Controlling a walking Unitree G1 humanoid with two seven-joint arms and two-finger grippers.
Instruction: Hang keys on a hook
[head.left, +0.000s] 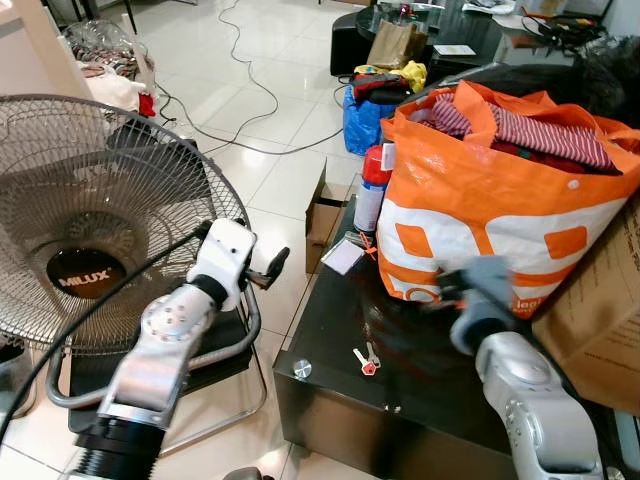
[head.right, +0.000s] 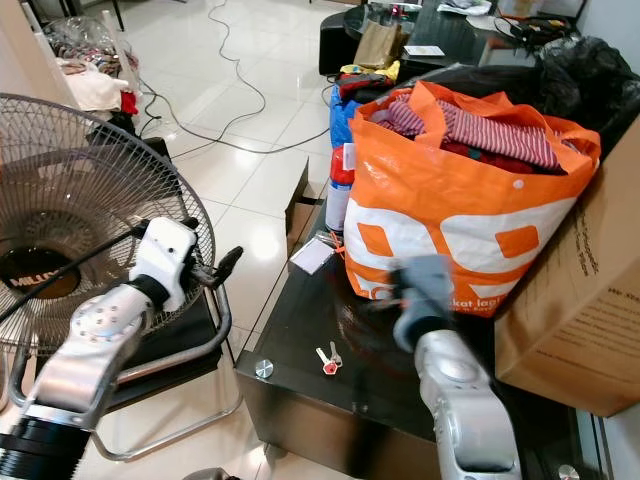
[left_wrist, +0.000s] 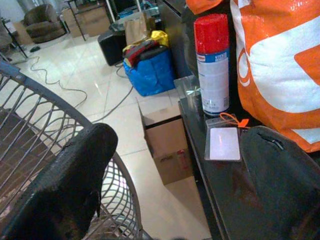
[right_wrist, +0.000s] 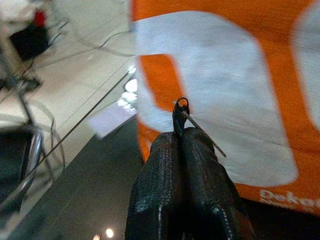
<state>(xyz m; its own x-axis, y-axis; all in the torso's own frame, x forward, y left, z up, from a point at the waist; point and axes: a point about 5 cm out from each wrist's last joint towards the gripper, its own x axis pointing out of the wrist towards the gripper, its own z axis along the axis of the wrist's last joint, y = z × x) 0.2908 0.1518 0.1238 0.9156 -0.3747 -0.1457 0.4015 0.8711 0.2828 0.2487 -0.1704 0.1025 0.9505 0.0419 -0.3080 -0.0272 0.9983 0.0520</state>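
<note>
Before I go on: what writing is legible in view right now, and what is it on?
"MILUX": the black hub badge of the fan.
"Deka…", cut off: the orange bag.
Spray can label: too small to read.
White card: no readable text.

- I stand in a lived-in home, in a cluttered living room, at a low black table (head.left: 330, 400).
- On the table sits an orange bag (head.left: 480, 200) stuffed with clothes; a cardboard box (head.left: 600, 310) is just beside it.
- Left of the table stands a floor fan (head.left: 90, 220) on pale floor tiles (head.left: 270, 90), with cables trailing beyond.
- Far behind the table I see an armchair (left_wrist: 42, 20) and more bags.
</note>
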